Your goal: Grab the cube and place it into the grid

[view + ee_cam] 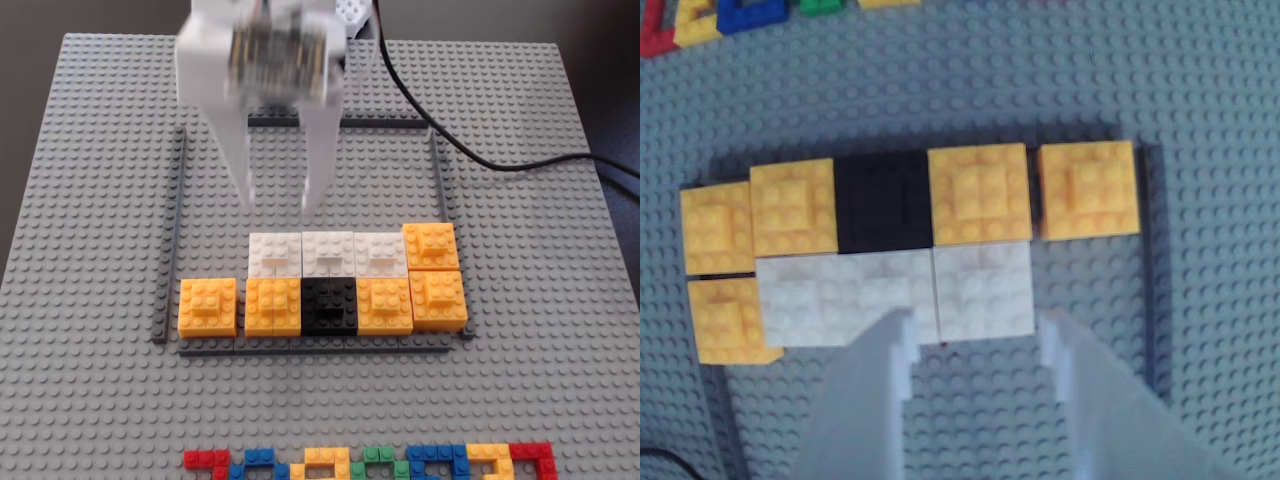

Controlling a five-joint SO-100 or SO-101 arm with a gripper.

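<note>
Grey studded baseplate [90, 120] covers the desk. My fingers [278, 205] hang spread and empty above the grid [176, 215], just behind the block cluster; blurred in the fixed view. In the wrist view the fingers [980, 335] frame one white cube [983, 290], tips not touching it. That cube [274, 254] sits inside the grid, at the left end of a row of three whites in the fixed view, touching an orange block [273, 305] in front. Black block [329, 306] sits beside that. Coloured bricks [370, 464] line the near edge. Black cable [470, 150] trails right.
</note>
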